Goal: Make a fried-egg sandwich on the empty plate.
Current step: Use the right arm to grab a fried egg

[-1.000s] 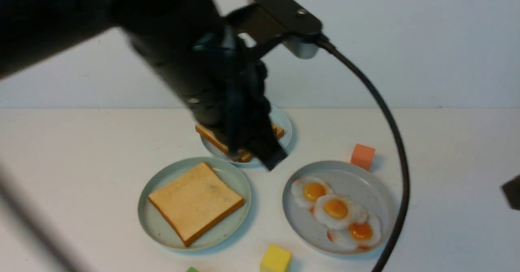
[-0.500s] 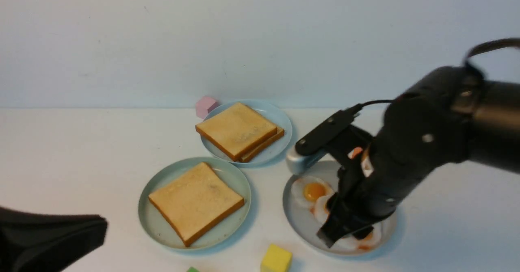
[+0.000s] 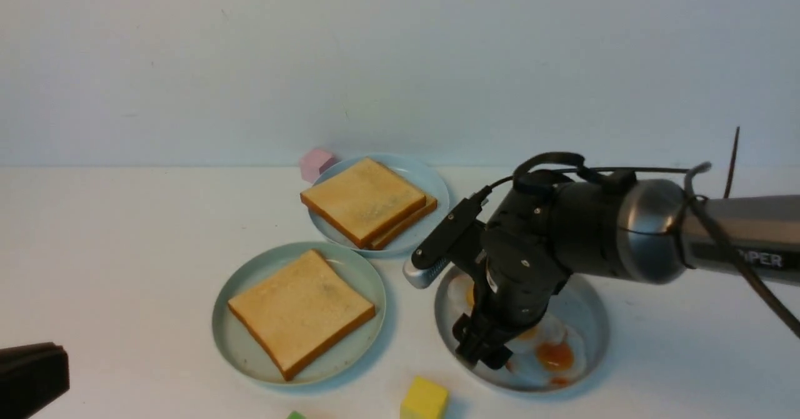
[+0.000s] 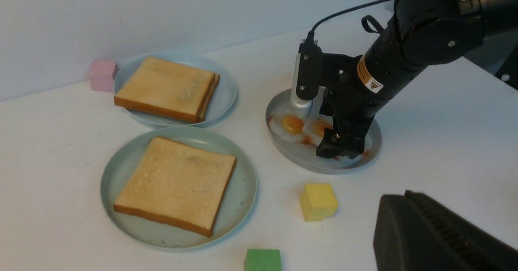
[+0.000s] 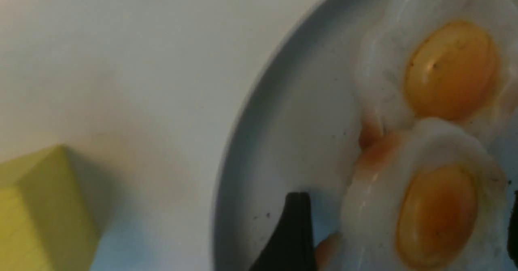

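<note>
- Right now the right gripper [image 3: 484, 353] is down inside the grey-blue plate [image 3: 590, 319] with its jaws spread. In its wrist view one dark finger [image 5: 293, 230] rests low on the plate floor, and the other shows only as a sliver at the picture's edge.
- The fried egg [image 5: 437, 214] lies flat on that plate between the two fingers. Its white overlaps the neighbouring egg [image 5: 449, 68] (a pinch could drag both).
- Nothing looks pinched yet, though I cannot tell whether the near finger touches the white.
- The mint-green plate [image 3: 240, 350] sits at 9 o'clock from the right gripper and holds a single toast slice [image 3: 299, 312]. I judge that the egg goes there, so the carry runs straight toward 9 o'clock.
- The light-blue plate [image 3: 431, 187] with the stacked toast [image 3: 362, 200] is at about 11 o'clock from the gripper.
- The left gripper [image 3: 28, 378] is far off at 8 o'clock from the mint-green plate, and it is shut. The right arm is clearly nearer the egg.
</note>
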Robot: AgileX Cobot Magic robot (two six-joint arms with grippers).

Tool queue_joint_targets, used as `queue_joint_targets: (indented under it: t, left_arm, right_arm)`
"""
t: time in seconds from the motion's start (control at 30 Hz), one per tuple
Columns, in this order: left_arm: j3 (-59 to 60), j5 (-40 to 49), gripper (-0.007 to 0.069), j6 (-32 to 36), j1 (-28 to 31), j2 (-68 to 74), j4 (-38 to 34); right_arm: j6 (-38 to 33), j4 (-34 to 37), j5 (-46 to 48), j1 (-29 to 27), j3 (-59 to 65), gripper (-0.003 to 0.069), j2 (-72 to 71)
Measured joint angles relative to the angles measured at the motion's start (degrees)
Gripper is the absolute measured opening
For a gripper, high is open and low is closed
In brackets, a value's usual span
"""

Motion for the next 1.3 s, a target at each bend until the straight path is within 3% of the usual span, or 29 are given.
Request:
queue_joint_targets:
  t: [0.23, 0.37, 0.5, 0.77, 0.83, 0.97, 1.3]
  left_arm:
    - [0.0, 0.43, -0.0013, -0.06, 0.0, 0.06, 0.0]
    - [0.0, 0.43, -0.0013, -0.06, 0.0, 0.06, 0.0]
    - [0.0, 0.43, -0.0013, -0.06, 0.0, 0.06, 0.0]
    - [0.0, 0.43, -0.0013, 0.5, 0.0, 0.06, 0.0]
    - [0.0, 0.43, -0.0013, 1.05, 0.0, 0.06, 0.03]
    - [0.0, 0.43, -0.0013, 2.24, 0.0, 0.06, 0.22]
    - [0.0, 0.64, -0.0013, 0.44, 0.0, 0.06, 0.98]
  right_arm:
    - [0.6, -0.3, -1.16, -2.19, -0.64, 0.0653, 1.9]
    - [-1.36, 1.09, -1.16, -2.31, -0.87, 0.0596, 2.06]
    - [-5.02, 3.88, -0.94, -2.43, -1.03, 0.0486, 2.14]
    - [-6.85, 3.34, 1.99, -2.43, -0.78, 0.0479, 0.84]
    - [-6.98, 2.99, 2.66, -2.43, -0.64, 0.044, 0.1]
    - [-6.97, 1.48, 3.67, -2.43, -0.97, 0.0083, -3.69]
    - [-6.99, 0.41, 5.17, -0.76, -1.27, 0.0069, -8.46]
